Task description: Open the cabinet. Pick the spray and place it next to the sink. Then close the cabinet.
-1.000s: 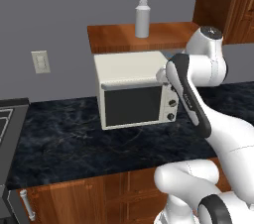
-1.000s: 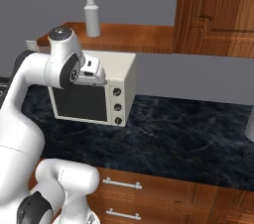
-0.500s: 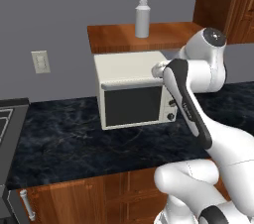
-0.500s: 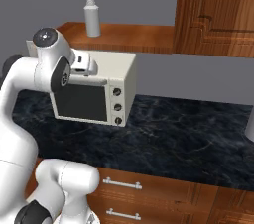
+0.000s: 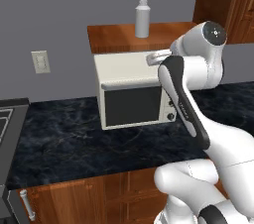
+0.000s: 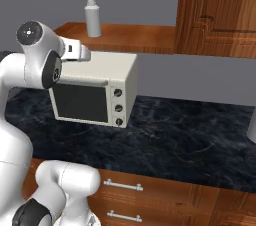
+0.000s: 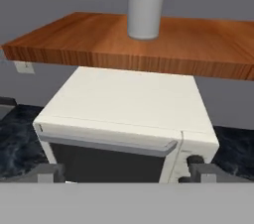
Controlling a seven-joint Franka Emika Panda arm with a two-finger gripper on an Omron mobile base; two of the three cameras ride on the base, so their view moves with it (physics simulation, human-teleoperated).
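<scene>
My fingers [image 7: 121,171] are spread wide and empty, level with the microwave [image 7: 129,114] top. The spray [image 5: 142,8] stands upright on the open shelf (back from its front edge), open wall around it

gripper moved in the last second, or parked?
Yes. In the left base view the gripper has climbed from level with the microwave's top front edge to near its back edge, closer to the spray.

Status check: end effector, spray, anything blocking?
End effector open, empty, above the microwave. Spray upright on the open shelf, untouched. Nothing between end effector and spray.
</scene>
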